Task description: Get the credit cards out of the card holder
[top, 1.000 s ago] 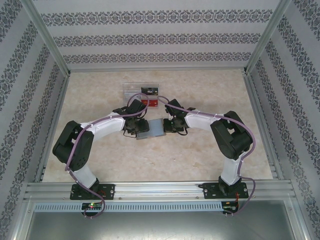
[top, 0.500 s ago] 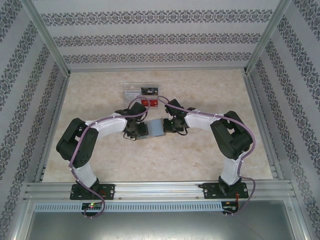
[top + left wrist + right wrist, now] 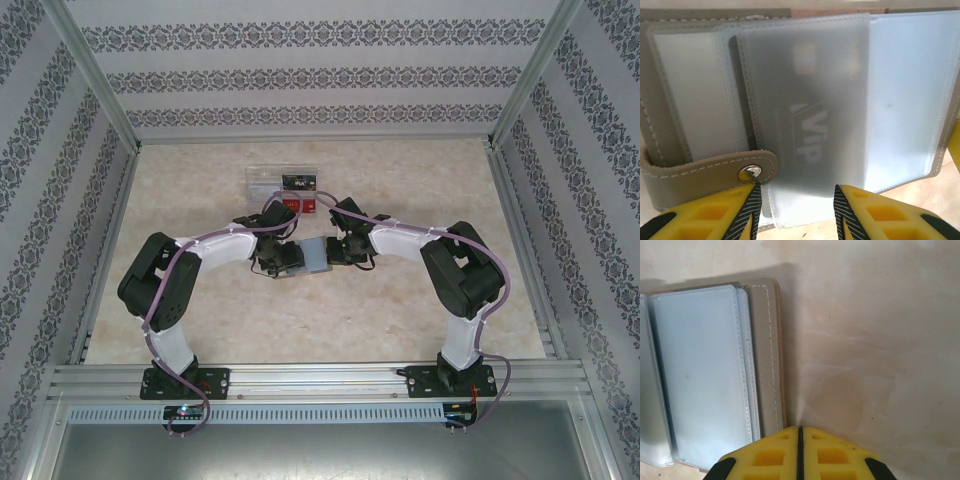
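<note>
L gripper (image 3: 796,212) seen half-open, nothing clamped; frosted sleeve (image 3: 765,60) w/ VIP credit card (image 3: 807,135) lies at 12 o'clock. R gripper (image 3: 800,447) nearly closed, at the card holder's right edge; card holder (image 3: 765,355) at 10 o'clock.

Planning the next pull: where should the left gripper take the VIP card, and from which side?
Probably the VIP card by its edge nearest the left gripper, from that side, where the open jaws hover. It lies flat inside a sleeve of the card holder, so only an edge is grippable; the sleeve's open end is unclear.

Overhead and close wrist views share card holder (image 3: 312,256)
</note>
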Available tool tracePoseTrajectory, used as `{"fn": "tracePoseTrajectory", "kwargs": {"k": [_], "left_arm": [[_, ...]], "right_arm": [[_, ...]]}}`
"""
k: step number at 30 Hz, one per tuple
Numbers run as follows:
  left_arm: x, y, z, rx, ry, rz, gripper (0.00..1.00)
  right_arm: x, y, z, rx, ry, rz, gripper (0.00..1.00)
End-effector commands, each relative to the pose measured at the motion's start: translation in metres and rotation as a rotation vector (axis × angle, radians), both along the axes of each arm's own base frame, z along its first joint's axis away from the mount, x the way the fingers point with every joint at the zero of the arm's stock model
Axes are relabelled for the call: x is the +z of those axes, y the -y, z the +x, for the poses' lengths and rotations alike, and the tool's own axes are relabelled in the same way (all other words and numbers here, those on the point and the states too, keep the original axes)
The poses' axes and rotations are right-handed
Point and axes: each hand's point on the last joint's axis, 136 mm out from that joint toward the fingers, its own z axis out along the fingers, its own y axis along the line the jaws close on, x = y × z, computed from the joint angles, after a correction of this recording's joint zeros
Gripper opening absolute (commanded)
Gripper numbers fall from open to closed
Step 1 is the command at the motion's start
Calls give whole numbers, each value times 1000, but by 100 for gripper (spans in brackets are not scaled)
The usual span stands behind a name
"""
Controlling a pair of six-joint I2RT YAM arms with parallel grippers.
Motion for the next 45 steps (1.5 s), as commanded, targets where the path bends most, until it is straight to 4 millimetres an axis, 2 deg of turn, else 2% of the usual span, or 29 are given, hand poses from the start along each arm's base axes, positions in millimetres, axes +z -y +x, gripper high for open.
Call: {"fn": "tracePoseTrajectory", "kwargs": {"k": [1,14,17,22,27,30,34,38,41,45], "left_arm": [[6,21,16,-41,37,-80,43],[21,30,29,-56,78,-103,46],[29,30,32,-55,107,-100,46],[42,47,37,-107,138,-143,45],[41,69,32,-166,122,-194,44],[41,70,30,-175,122,-199,43],[46,52,29,-141,151,-136,41],[46,18,25,-63,167,-75,37],[39,-6,17,-20,151,-42,33],[22,-35,6,30,110,-1,20]], "right_arm": [[-7,-16,-1,28,-17,40,0],[-7,-15,1,25,-19,43,0],[-8,-14,1,25,-21,41,0],[-7,-13,2,20,-20,43,0],[-2,-12,5,10,-7,48,0],[4,-10,8,0,10,48,0],[14,-10,14,-9,35,64,0],[32,-17,21,-3,70,98,3],[49,-29,26,12,100,143,8],[67,-56,32,46,119,222,14]]}}
